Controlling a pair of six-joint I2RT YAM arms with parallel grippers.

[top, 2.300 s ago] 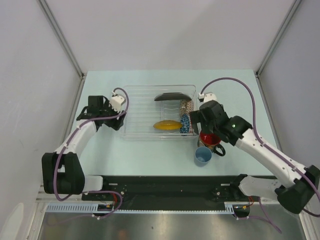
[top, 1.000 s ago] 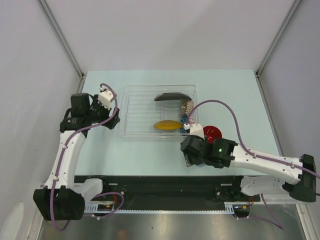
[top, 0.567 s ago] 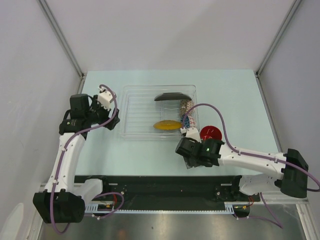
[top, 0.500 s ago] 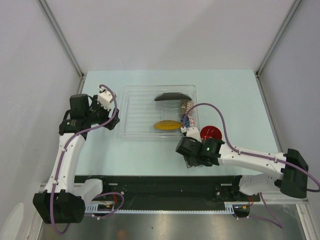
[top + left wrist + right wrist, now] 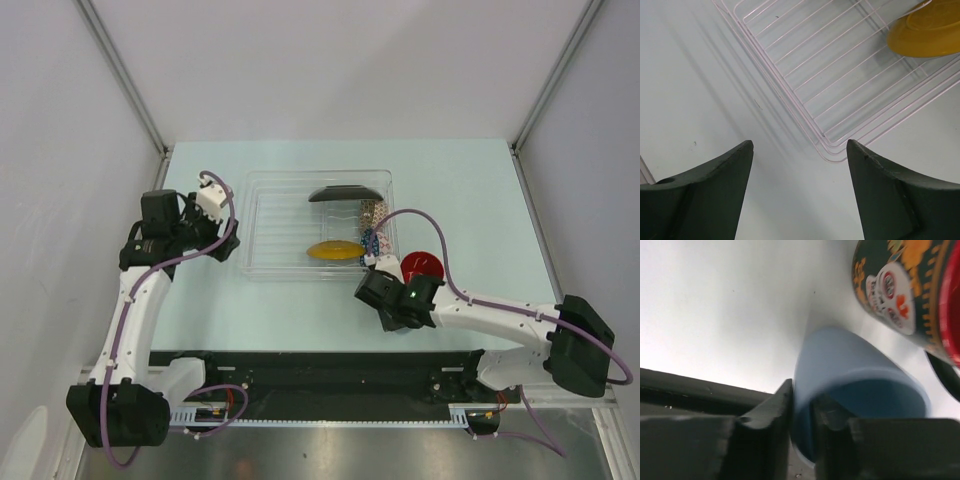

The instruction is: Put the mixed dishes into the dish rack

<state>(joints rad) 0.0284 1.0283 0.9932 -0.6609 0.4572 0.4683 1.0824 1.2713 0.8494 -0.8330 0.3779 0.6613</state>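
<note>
The clear dish rack (image 5: 270, 215) holds a black square plate (image 5: 345, 194), a beige bowl (image 5: 373, 211), a blue bowl (image 5: 369, 241) and a yellow saucer (image 5: 334, 250). The red-inside mug (image 5: 423, 265) stands on the table right of the rack. My right gripper (image 5: 388, 312) covers the small light-blue cup from above. In the right wrist view, the right gripper (image 5: 802, 395) is shut on the cup (image 5: 850, 365), one finger inside its wall and one outside, with the mug (image 5: 895, 285) just beyond. My left gripper (image 5: 799, 145) hangs open over the table beside the rack's corner (image 5: 832, 150), holding nothing.
The black near edge of the table (image 5: 320, 360) runs just on the near side of the right gripper. Grey walls close in the left (image 5: 60, 200) and right sides. The saucer (image 5: 930, 27) leans in the rack's slots at the upper right of the left wrist view.
The right arm swung down from the mug to the light-blue cup, and its jaws closed on the cup's wall. The left arm rose beside the rack's left side.
</note>
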